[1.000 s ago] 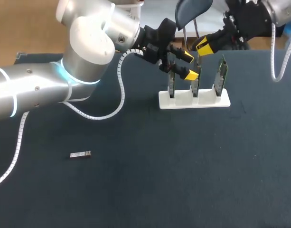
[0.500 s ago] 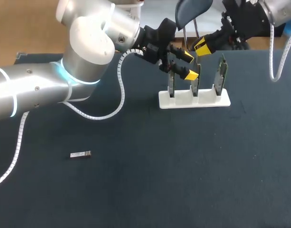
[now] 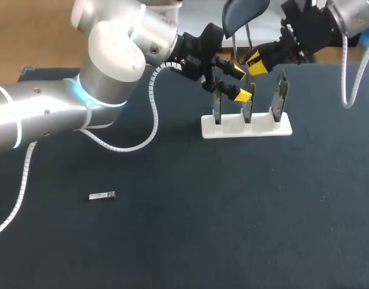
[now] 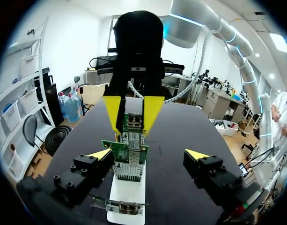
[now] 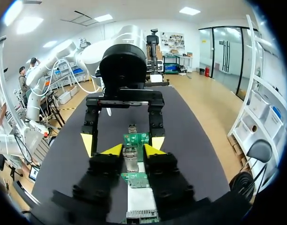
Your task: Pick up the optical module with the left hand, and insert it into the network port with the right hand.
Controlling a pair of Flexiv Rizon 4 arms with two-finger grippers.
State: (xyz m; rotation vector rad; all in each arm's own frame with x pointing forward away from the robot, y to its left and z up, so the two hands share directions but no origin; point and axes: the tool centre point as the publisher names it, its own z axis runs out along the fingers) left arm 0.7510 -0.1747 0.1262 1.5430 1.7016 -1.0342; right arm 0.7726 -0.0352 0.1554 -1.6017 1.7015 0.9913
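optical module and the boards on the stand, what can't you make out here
- optical module: head view only, too small to tell its ends apart.
- middle board: head view, top partly behind the left gripper.
- right board: head view, seen nearly edge-on, so its face is hidden.

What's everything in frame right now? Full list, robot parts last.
table: 1, dark blue-black, fills the workspace
optical module: 1, silver, lying flat on the table at near left, far from the holder, untouched
holder: 1, white, on the table at far centre-right
circuit boards: 3, green, standing upright in a row in the holder
left hand: 1, black with yellow tips, open, at the boards with a finger on either side of the row
right hand: 1, black with yellow tips, above the boards, facing the left hand
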